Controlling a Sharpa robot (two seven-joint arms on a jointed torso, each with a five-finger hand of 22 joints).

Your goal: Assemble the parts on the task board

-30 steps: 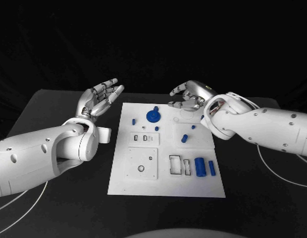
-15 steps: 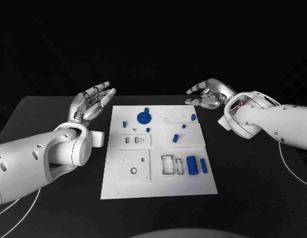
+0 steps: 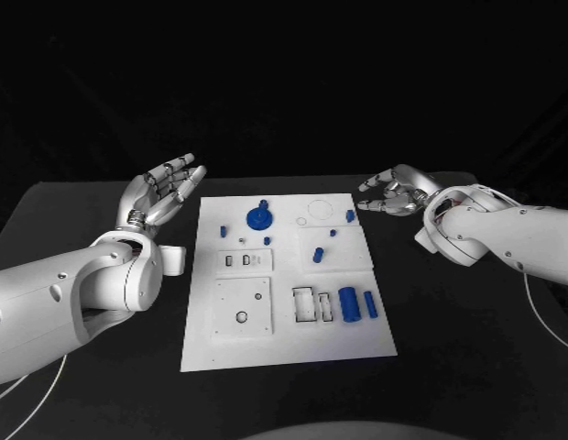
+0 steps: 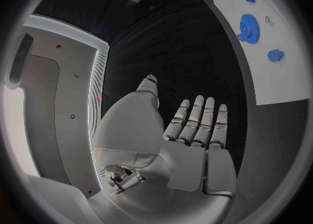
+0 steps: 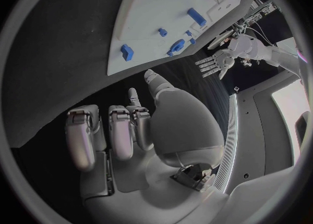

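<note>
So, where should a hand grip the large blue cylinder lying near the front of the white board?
Probably across the curved sides of the large blue cylinder, mid-length, coming from above: it lies flat on the white task board, with a thinner blue piece close beside it.

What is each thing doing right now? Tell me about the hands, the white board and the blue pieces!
left hand: open, fingers straight, beside the board, holds nothing
right hand: fingers curled in, holds nothing
task board: flat on the table
blue gear: on the board
blue cylinder: lying on the board
</note>
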